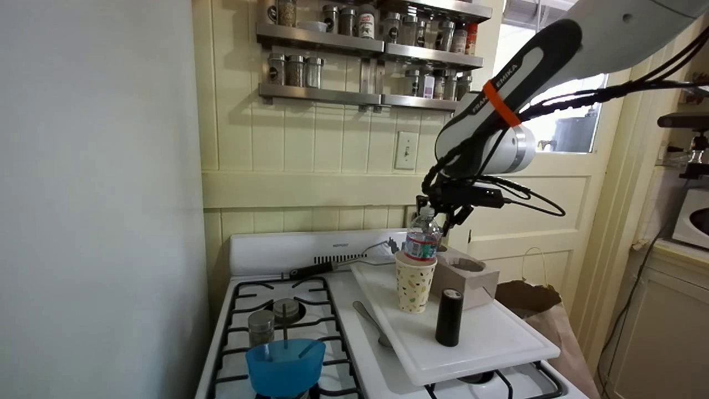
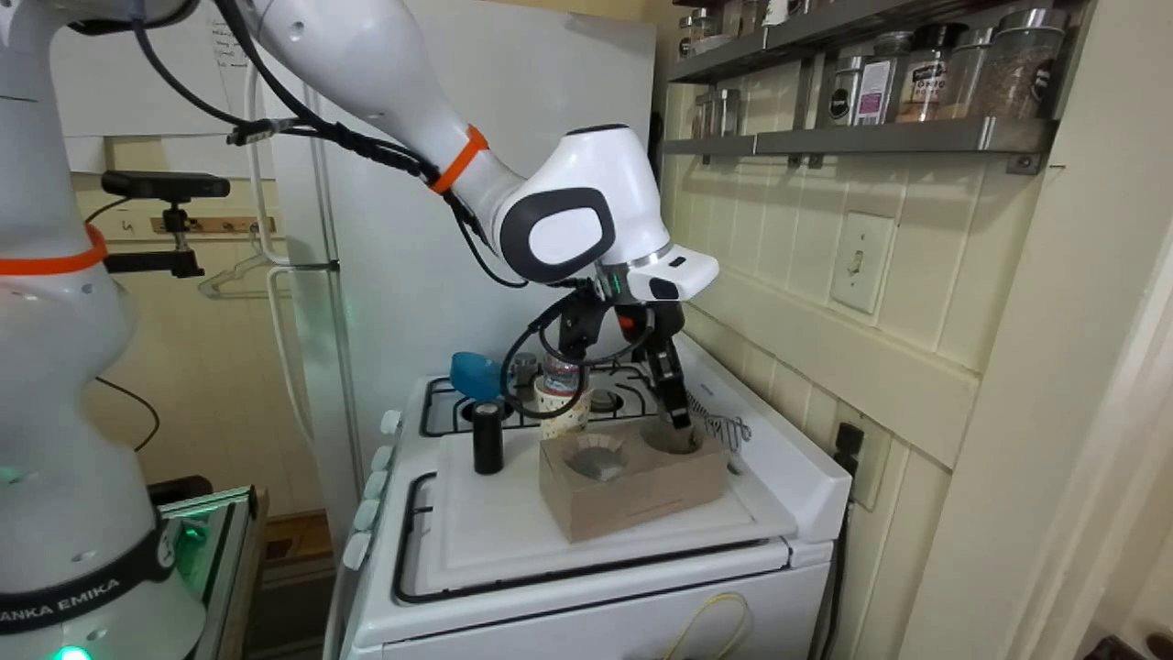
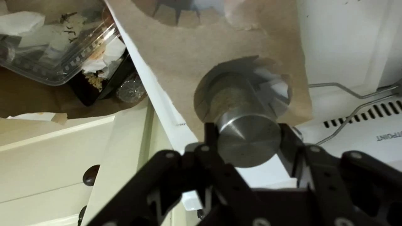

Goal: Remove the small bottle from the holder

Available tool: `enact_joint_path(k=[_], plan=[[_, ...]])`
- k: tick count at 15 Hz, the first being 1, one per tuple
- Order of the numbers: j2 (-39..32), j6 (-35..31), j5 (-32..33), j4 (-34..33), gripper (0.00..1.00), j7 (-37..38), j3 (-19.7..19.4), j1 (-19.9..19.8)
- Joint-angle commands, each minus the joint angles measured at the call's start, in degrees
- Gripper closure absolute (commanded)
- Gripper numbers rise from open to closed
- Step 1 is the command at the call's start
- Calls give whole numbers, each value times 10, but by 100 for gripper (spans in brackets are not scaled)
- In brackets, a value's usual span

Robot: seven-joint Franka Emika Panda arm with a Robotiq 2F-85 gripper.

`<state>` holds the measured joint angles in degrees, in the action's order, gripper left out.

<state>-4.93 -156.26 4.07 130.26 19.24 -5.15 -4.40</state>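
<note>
Wrist view: the jaws, partly closed, grip a metal-lidded jar [image 3: 247,133].

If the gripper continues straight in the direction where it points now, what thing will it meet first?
Probably the cardboard holder: the gripper, closed on the metal-capped jar, points down toward the holder's round opening. How far it could slip inside before touching, I cannot judge; depth is unclear.

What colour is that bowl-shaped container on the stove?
The bowl-shaped container is bright blue, shown best in an exterior view.
</note>
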Motion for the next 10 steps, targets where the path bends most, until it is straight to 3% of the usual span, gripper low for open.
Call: enact_joint_path(k=[1,5,10], plan=[[-48,-35,105,-40,75,105,-37,15],[-79,-12,164,-88,75,165,-74,41],[-79,16,156,-100,75,212,-81,66]])
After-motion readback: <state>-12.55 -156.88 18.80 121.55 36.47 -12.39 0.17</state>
